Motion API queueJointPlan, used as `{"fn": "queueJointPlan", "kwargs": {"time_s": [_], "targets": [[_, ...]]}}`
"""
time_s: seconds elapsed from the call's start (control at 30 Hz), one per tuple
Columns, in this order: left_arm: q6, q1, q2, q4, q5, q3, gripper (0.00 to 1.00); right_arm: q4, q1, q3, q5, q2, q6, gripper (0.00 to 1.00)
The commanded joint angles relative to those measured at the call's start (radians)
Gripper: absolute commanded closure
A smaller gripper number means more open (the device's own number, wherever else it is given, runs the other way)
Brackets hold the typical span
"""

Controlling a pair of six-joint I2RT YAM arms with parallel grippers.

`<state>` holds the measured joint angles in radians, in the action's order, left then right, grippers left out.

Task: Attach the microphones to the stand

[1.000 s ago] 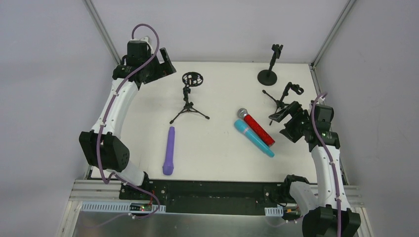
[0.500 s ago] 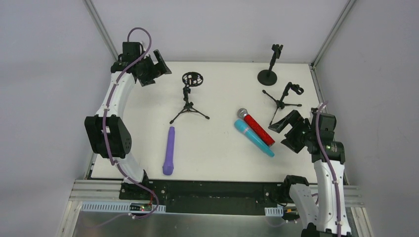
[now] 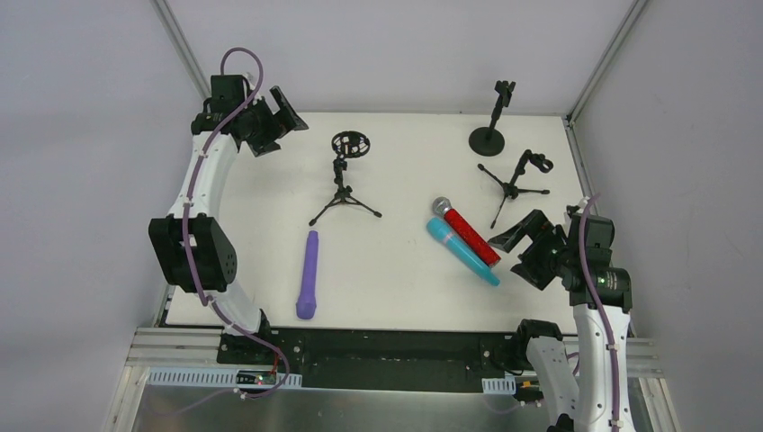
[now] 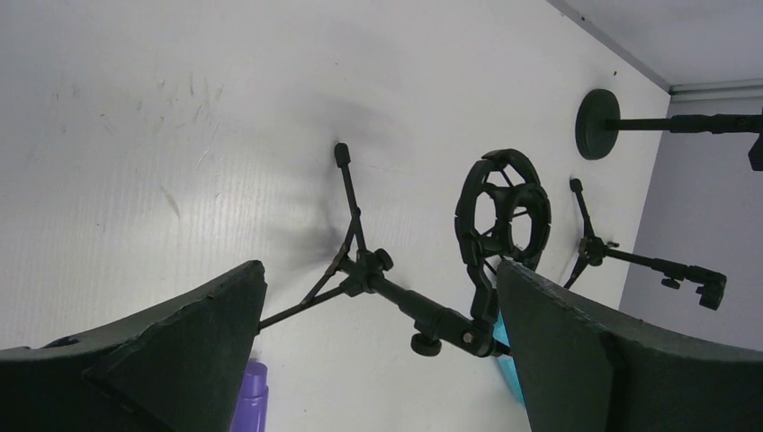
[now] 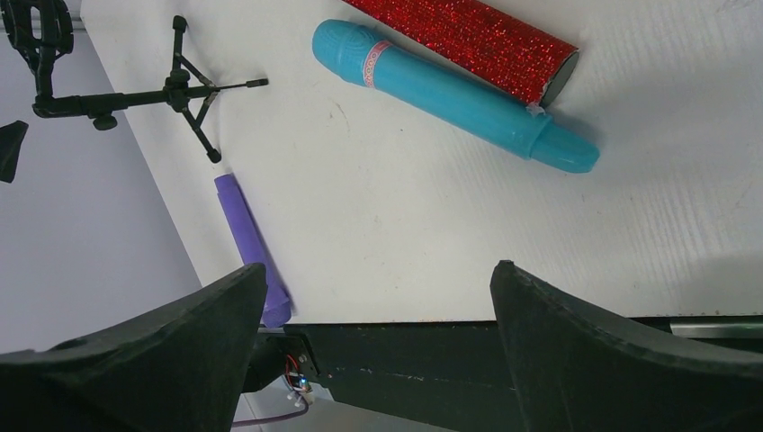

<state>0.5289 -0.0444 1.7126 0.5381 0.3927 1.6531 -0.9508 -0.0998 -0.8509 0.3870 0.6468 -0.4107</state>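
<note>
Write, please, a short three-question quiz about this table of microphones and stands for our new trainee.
1. True or false: the red microphone and the cyan microphone lie side by side, while the purple microphone lies apart from them.
2. How many stands are on the table? A two; B three; C four.
3. In a few words: what do the left gripper and the right gripper hold?
Key: 1 true. 2 B: the shock-mount tripod, the round-base stand and the small tripod. 3 Nothing; both are open and empty.
</note>
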Motion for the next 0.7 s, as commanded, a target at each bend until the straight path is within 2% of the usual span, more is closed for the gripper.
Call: {"fn": "queueJointPlan", "kwargs": {"time_s": [0.0,0.17,0.43,0.67], "targets": [[0.011,0.009,-0.136,-0.011,0.009,-0.013,0.0,-0.018,0.006,-0.006,0.029,-0.001,-0.017,0.01],[-0.001,0.009,-0.197,-0.016,-0.003,-0.03,0.0,0.03,0.006,-0.013,0.047,0.033,-0.032,0.01],[-0.024,0.04,-0.202,-0.017,-0.023,-0.041,0.0,0.193,0.02,0.016,0.096,0.16,-0.04,0.01],[-0.124,0.234,-0.137,0.04,-0.111,-0.001,0.0,0.311,0.081,-0.003,0.071,0.292,-0.029,0.01]]}}
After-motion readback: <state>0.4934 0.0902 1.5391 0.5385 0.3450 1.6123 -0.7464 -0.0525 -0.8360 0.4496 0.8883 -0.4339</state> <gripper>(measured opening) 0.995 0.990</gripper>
